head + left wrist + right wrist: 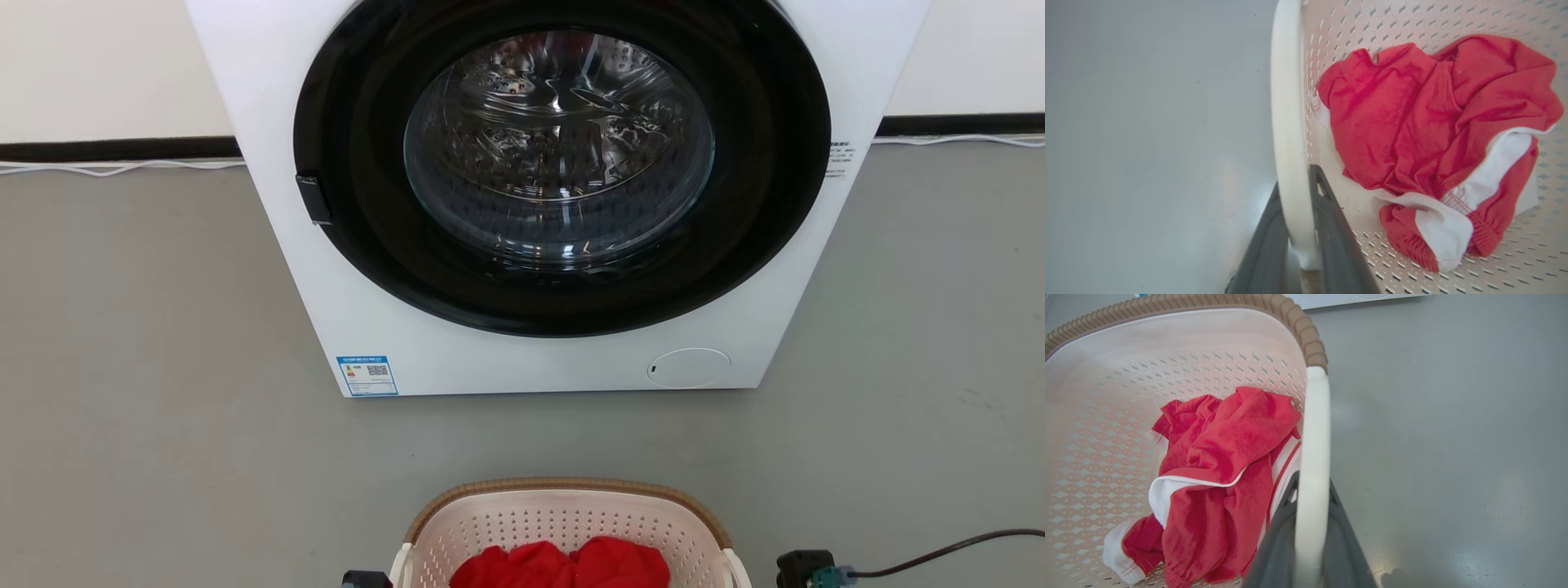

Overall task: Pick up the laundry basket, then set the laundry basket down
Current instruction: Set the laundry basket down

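Laundry basket (563, 523) upright right in front of me: cream perforated walls, brown woven-look rim, white side handles, red-white clothes (563, 567) inside.

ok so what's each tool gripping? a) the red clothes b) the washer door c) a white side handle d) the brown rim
c: in the wrist views the left tool and right tool each straddle a white handle of the laundry basket; the red clothes lie loose inside.
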You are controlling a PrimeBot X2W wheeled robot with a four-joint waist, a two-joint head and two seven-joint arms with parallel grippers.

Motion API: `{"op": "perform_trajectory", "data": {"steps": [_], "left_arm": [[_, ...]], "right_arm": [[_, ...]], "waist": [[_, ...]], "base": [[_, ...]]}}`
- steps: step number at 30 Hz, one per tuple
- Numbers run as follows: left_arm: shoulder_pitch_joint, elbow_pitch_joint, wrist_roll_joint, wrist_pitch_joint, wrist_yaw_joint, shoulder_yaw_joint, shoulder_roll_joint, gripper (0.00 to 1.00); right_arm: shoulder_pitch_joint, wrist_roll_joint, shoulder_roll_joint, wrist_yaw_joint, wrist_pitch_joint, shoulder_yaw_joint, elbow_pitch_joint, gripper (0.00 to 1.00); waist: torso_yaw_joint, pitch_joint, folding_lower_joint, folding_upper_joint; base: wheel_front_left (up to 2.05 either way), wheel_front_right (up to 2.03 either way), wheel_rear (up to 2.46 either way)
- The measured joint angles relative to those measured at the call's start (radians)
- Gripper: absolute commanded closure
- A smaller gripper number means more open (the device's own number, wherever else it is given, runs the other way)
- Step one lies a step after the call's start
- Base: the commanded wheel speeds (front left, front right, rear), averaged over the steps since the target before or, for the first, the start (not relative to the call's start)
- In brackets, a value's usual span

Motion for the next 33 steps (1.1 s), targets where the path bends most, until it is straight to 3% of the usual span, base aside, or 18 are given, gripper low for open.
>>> {"op": "perform_trajectory", "data": {"steps": [10,19,33], "left_arm": [[-0.073,0.010,-0.009,-0.020,0.000,0.000,0.000,1.00],[-0.219,0.021,-0.011,-0.067,0.002,0.014,-0.001,1.00],[-0.478,0.031,-0.008,-0.121,0.022,0.050,-0.003,1.00]], "right_arm": [[-0.093,0.015,0.001,0.000,-0.021,0.028,0.009,1.00],[-0.262,-0.003,-0.002,0.000,-0.050,0.021,0.015,1.00],[-0.504,-0.247,-0.011,0.000,-0.063,-0.209,0.016,1.00]], "waist": [[-0.003,0.051,0.0001,0.0000],[-0.003,0.175,0.0001,0.0000],[0.008,0.486,0.0001,0.0000]], "base": [[0.00,0.00,0.00],[0.00,0.00,0.00],[0.00,0.00,0.00]]}}
